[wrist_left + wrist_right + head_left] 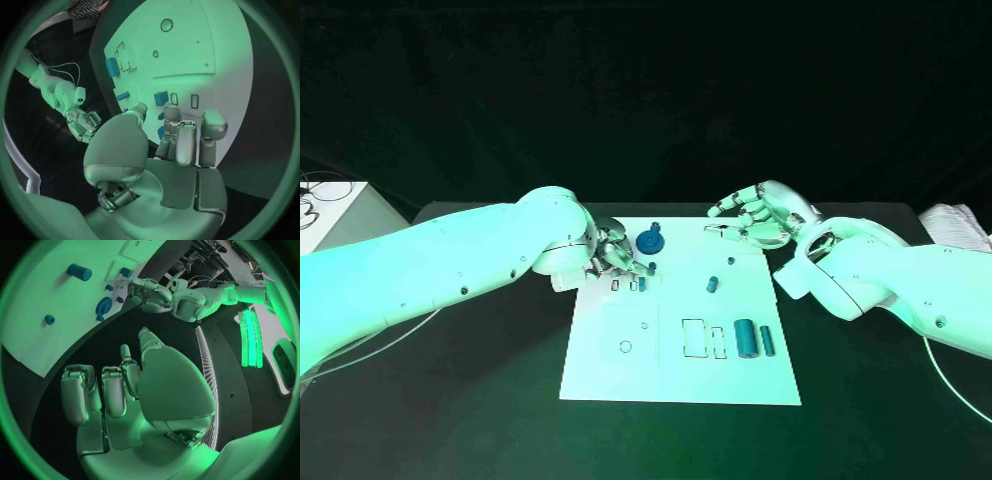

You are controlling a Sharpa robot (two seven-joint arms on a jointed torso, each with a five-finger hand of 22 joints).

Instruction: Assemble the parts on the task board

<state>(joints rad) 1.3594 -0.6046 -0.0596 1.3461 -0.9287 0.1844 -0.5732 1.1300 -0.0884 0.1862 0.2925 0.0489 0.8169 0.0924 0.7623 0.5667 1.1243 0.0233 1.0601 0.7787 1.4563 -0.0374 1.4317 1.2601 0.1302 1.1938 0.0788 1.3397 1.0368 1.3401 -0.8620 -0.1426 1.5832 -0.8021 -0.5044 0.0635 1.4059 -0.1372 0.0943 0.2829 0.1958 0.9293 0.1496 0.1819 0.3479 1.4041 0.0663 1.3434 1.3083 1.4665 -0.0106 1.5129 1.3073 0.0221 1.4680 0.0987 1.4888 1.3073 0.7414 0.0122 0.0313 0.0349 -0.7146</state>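
Head view: task board [610, 375] seen mid-table, carrying a round blue part [651, 242] at its far edge and two blue cylinders [754, 339] nearer. Left hand [617, 257] held above board, grip cannot be told; right hand [754, 214] held above the far edge, curled, empty

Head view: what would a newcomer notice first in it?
The white rectangular task board in the middle of the black table, with small blue parts on it. The left silver hand hovers over its far left corner beside a round blue gear-like part, and the right silver hand hovers near its far right corner, holding nothing.
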